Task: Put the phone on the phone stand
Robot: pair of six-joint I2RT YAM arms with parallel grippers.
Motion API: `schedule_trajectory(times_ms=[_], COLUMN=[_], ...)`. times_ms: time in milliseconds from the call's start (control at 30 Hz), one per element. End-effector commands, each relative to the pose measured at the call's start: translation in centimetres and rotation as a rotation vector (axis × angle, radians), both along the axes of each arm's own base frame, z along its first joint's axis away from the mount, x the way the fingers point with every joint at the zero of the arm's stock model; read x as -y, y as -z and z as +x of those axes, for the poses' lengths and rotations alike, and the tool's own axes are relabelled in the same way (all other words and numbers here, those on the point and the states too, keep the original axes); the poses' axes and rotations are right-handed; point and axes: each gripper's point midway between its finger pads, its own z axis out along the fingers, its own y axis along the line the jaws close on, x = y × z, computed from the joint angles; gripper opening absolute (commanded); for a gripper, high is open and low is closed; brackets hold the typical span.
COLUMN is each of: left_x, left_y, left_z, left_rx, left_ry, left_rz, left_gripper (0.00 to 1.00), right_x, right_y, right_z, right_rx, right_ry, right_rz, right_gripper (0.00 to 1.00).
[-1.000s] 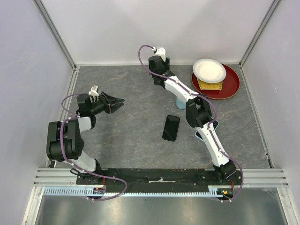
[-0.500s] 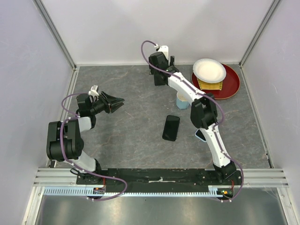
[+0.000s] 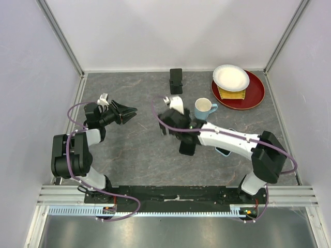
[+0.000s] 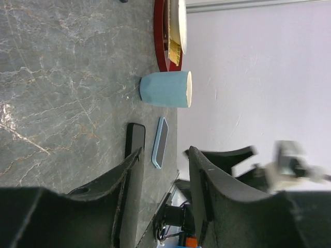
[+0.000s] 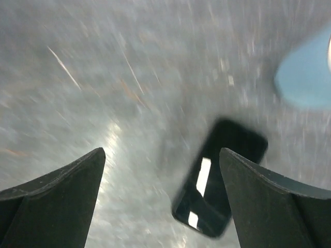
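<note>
The phone (image 3: 187, 148) lies flat on the bench (image 3: 139, 150) not far from my bases. It is partly under my right forearm, with a pale blue slab (image 3: 223, 151) just beside it. My right pincer (image 5: 160, 155) hangs over the bench a little beyond the phone, spread wide and empty. Off to the left, my left pincer (image 3: 132, 112) is partly open and has hold of nothing. Farther out stands a blue mug (image 3: 203, 108). The phone stand (image 3: 176, 81) sits by the far wall, well apart from the phone.
</note>
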Motion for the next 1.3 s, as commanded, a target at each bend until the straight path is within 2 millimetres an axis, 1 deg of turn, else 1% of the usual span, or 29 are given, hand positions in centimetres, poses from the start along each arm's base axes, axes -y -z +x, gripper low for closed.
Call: schedule_trajectory(times_ms=[0, 33, 67, 100, 133, 233, 300, 333, 367, 400, 433, 467, 500, 533, 567, 600, 633, 700, 767, 833, 933, 967, 1033, 1067, 1133, 1167, 1200, 1233, 1267], left_x=[0.4, 0.3, 0.4, 0.4, 0.4, 0.6, 0.8, 1.6, 2.1, 2.4, 4.1, 4.8, 5.1, 6.1, 6.5, 6.7, 7.1, 7.6, 7.7, 7.5, 7.0, 7.4, 7.8, 7.8, 7.7, 7.6, 7.6, 7.6, 7.7], left_y=[-4.2, -4.7, -5.0, -5.2, -5.6, -6.8, -7.3, -8.7, -8.5, -9.4, -11.8, -13.5, -14.6, -17.3, -18.3, -20.5, -21.2, -21.4, -20.5, -17.8, -14.1, -14.0, -14.1, -14.1, -13.7, -13.3, -13.0, -13.2, -12.6], left_z=[-0.2, -0.3, -0.4, -0.5, -0.5, -0.5, -0.6, -0.2, -0.9, -0.5, -0.8, -1.3, -0.9, -1.1, -0.9, -0.1, 0.1, 1.5, 2.3, 3.1, 3.5, 3.1, 2.8, 2.8, 2.8, 2.8, 2.8, 3.1, 3.2], left_rx=[0.134, 0.152, 0.161, 0.167, 0.182, 0.243, 0.238, 0.326, 0.263, 0.288, 0.354, 0.388, 0.409, 0.469, 0.484, 0.541, 0.559, 0.572, 0.571, 0.542, 0.478, 0.470, 0.480, 0.480, 0.466, 0.455, 0.438, 0.454, 0.437], left_ry=[0.028, 0.027, 0.029, 0.030, 0.033, 0.043, 0.035, 0.062, 0.073, 0.060, 0.093, 0.096, 0.065, 0.071, 0.063, 0.045, 0.053, 0.080, 0.106, 0.122, 0.126, 0.158, 0.177, 0.175, 0.175, 0.181, 0.186, 0.182, 0.194], left_rz=[-0.004, -0.001, 0.000, 0.002, 0.007, 0.051, 0.098, 0.170, 0.201, 0.238, 0.249, 0.250, 0.264, 0.264, 0.272, 0.292, 0.301, 0.346, 0.384, 0.449, 0.488, 0.463, 0.460, 0.456, 0.442, 0.435, 0.427, 0.421, 0.411], left_gripper=[0.47, 0.47, 0.49, 0.51, 0.52, 0.58, 0.60, 0.60, 0.61, 0.61, 0.61, 0.61, 0.61, 0.61, 0.61, 0.61, 0.61, 0.61, 0.59, 0.58, 0.58, 0.58, 0.57, 0.57, 0.57, 0.57, 0.57, 0.57, 0.57], right_x=[4.1, 5.6, 6.1, 6.5, 7.5, 8.6, 9.2, 9.4, 10.1, 10.8, 11.6, 12.5, 13.2, 13.8, 14.9, 15.6, 16.2, 17.8, 19.5, 20.5, 22.9, 24.1, 25.2, 26.3, 27.0, 28.2, 28.3, 28.8, 29.6], right_y=[5.0, 7.0, 7.5, 6.9, 7.8, 7.2, 6.6, 6.2, 6.2, 5.7, 5.8, 5.6, 5.7, 5.7, 5.7, 6.0, 6.1, 6.5, 6.8, 6.9, 7.1, 7.1, 7.2, 7.3, 7.7, 8.1, 8.2, 8.7, 8.7], right_z=[-4.5, -5.9, -6.6, -7.2, -7.9, -8.8, -9.0, -8.9, -9.1, -8.6, -8.6, -8.1, -7.9, -7.7, -7.2, -7.0, -6.9, -6.3, -6.0, -5.9, -5.7, -5.4, -5.5, -5.2, -5.3, -5.1, -5.0, -5.1, -4.8], right_rx=[-0.150, -0.192, -0.214, -0.217, -0.234, -0.238, -0.236, -0.233, -0.236, -0.217, -0.218, -0.210, -0.209, -0.206, -0.200, -0.200, -0.207, -0.214, -0.226, -0.228, -0.234, -0.239, -0.262, -0.273, -0.322, -0.346, -0.373, -0.400, -0.409], right_ry=[0.124, 0.144, 0.156, 0.186, 0.201, 0.244, 0.272, 0.281, 0.295, 0.323, 0.341, 0.376, 0.394, 0.412, 0.449, 0.473, 0.488, 0.545, 0.599, 0.631, 0.712, 0.760, 0.798, 0.839, 0.857, 0.904, 0.903, 0.924, 0.955], right_rz=[0.078, 0.062, 0.083, 0.138, 0.133, 0.194, 0.216, 0.219, 0.197, 0.199, 0.180, 0.181, 0.176, 0.173, 0.176, 0.174, 0.168, 0.158, 0.140, 0.133, 0.128, 0.137, 0.148, 0.159, 0.178, 0.188, 0.197, 0.184, 0.189], right_gripper=[0.98, 0.98, 0.98, 0.98, 0.98, 0.98, 0.98, 0.98, 0.98, 0.98, 0.98, 0.98, 0.98, 0.98, 0.98, 0.98, 0.98, 0.98, 0.98, 0.98, 0.98, 0.98, 0.98, 0.98, 0.98, 0.98, 0.98, 0.98, 0.98])
